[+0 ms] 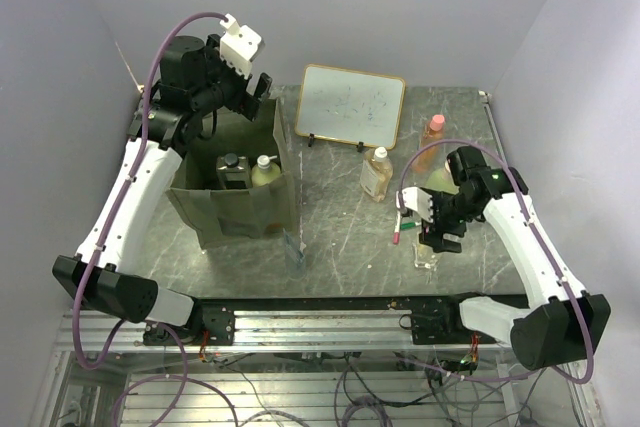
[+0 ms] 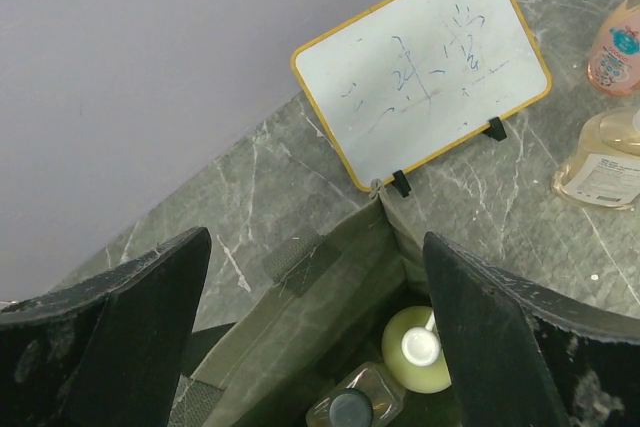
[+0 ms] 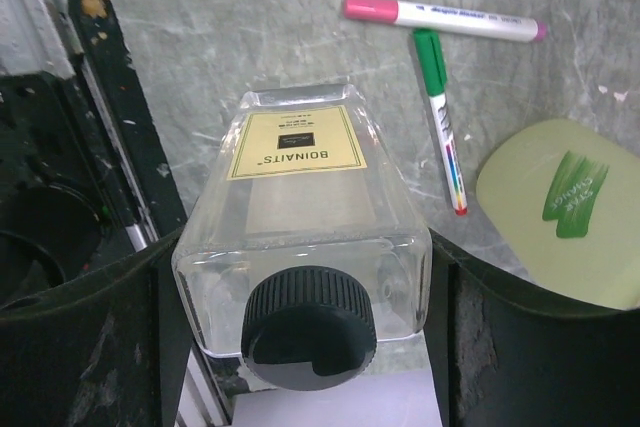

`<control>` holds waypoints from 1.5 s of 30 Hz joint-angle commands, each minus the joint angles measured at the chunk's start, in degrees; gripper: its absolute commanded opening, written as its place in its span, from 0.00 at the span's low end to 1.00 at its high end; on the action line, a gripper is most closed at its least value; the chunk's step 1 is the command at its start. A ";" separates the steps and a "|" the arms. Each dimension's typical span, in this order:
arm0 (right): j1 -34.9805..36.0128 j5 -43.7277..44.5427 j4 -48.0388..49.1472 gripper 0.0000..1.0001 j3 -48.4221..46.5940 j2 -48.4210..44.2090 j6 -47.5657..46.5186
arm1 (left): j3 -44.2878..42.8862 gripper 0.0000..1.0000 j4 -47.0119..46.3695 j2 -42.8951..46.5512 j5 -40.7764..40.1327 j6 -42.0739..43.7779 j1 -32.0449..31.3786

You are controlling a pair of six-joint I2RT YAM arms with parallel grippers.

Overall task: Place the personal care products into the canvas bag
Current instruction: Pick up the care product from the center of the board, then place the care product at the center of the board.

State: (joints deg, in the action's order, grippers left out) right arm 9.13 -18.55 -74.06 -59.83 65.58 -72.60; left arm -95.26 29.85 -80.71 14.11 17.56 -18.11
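The olive canvas bag (image 1: pixel 235 212) stands open at the left; inside are a yellow-green bottle with a white cap (image 2: pixel 415 352) and a clear dark-capped bottle (image 2: pixel 352 405). My left gripper (image 2: pixel 315 337) hovers open above the bag's far rim (image 2: pixel 300 287), holding nothing. My right gripper (image 3: pixel 305 277) is shut on another clear dark-capped bottle (image 3: pixel 300 217), a finger against each side of its shoulders, low near the table's front right (image 1: pixel 427 255). An amber bottle (image 1: pixel 377 173) and an orange pink-capped bottle (image 1: pixel 432 130) stand behind it. A pale green bottle (image 3: pixel 560 207) stands beside my right gripper.
A wood-framed whiteboard (image 1: pixel 352 104) stands on small feet at the back middle. A pink-capped marker (image 3: pixel 440 17) and a green marker (image 3: pixel 440 117) lie just beyond the held bottle. The table's front rail (image 1: pixel 330 302) runs close in front of my right gripper.
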 commanded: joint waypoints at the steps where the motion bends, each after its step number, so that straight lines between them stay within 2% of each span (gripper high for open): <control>1: 2.47 -4.99 -1.61 0.30 -5.63 -1.64 4.20 | -2.08 0.97 -1.82 -0.28 -0.98 -0.58 -0.30; 4: 4.90 -6.60 -1.70 0.14 -8.40 -1.05 7.56 | -1.62 0.97 -1.97 -0.08 -1.62 -0.51 -0.33; 8: 9.11 -8.12 -0.44 0.01 -13.40 0.88 14.08 | -1.12 0.97 -2.15 0.27 -2.37 -0.79 -0.35; 13: 13.28 -9.45 6.04 0.00 -17.83 5.14 26.20 | -0.89 0.97 -2.99 0.54 -4.14 -2.34 -0.35; 19: 19.76 -6.58 16.70 0.00 -19.51 10.15 39.81 | -0.97 0.98 -3.98 0.83 -6.50 -3.47 -0.30; 22: 23.99 -4.12 20.94 0.00 -19.24 12.47 43.75 | -1.13 0.99 -4.17 0.87 -7.02 -4.08 -0.26; 25: 25.92 -2.15 23.32 0.00 -19.53 14.92 44.24 | -1.52 0.99 -4.43 0.99 -6.97 -4.86 -0.26; 34: 29.41 0.23 22.91 0.00 -22.23 21.35 37.14 | -1.86 0.99 -4.61 1.73 -6.42 -6.05 0.18; 45: 30.07 -1.02 20.68 0.13 -22.05 24.81 31.91 | -1.37 0.99 -4.84 2.22 -5.92 -5.30 0.34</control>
State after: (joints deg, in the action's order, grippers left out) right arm 38.74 -18.46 -54.70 -79.48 91.37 -38.17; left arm -95.26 27.29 -79.92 8.12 12.43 -18.04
